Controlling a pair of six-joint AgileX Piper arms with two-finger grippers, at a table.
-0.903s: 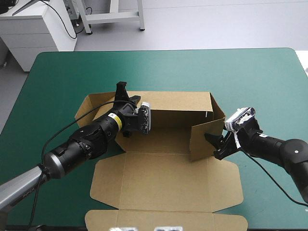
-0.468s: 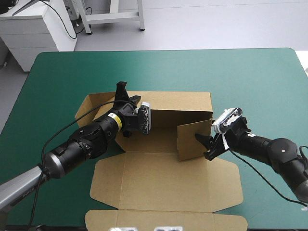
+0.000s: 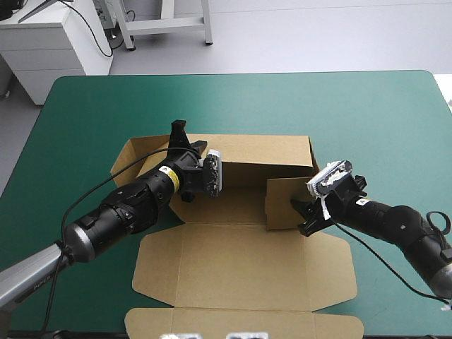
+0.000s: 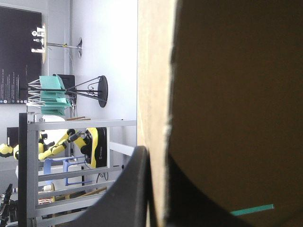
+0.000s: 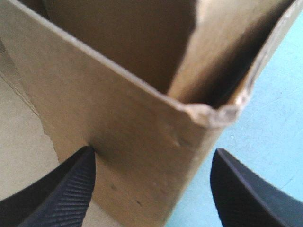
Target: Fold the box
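Pinched box (image 3: 244, 272) back wall (image 3: 261, 150), 11 o'clock, in left hand (image 3: 185, 141) | straddled side flap (image 3: 284, 205), 2 o'clock, right hand (image 3: 302, 217) wide open | risked unheld flap springing outward.

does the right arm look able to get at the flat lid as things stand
Probably yes: the lid lies flat and bare just beside the right gripper, with nothing between them, and that gripper is open.
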